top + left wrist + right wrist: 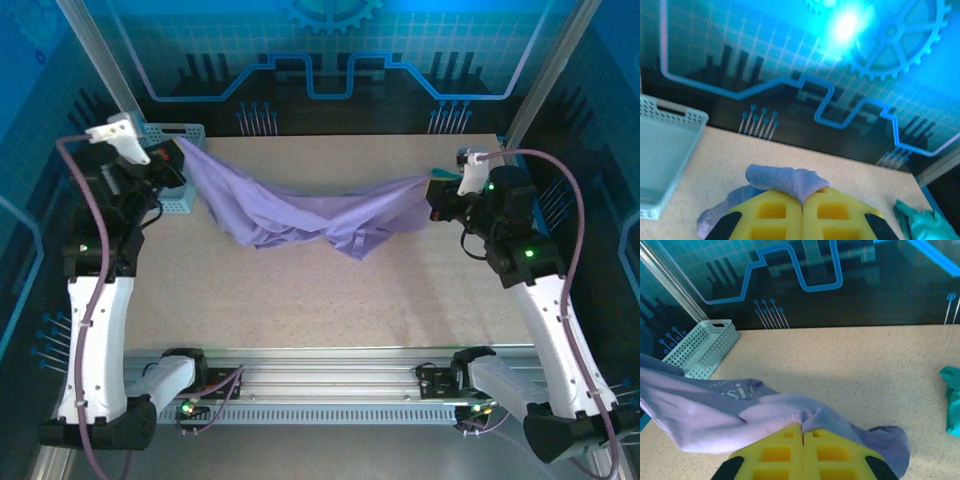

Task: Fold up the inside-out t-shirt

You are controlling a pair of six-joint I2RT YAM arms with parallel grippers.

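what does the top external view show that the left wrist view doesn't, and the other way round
Top external: the whole t-shirt slung between the left gripper and the right gripper, its middle sagging toward the table.
Left wrist: a close look at the yellow fingers pressed together on a fold of the lavender fabric, with a teal garment at lower right.
Both: the t-shirt, the perforated basket and the table.
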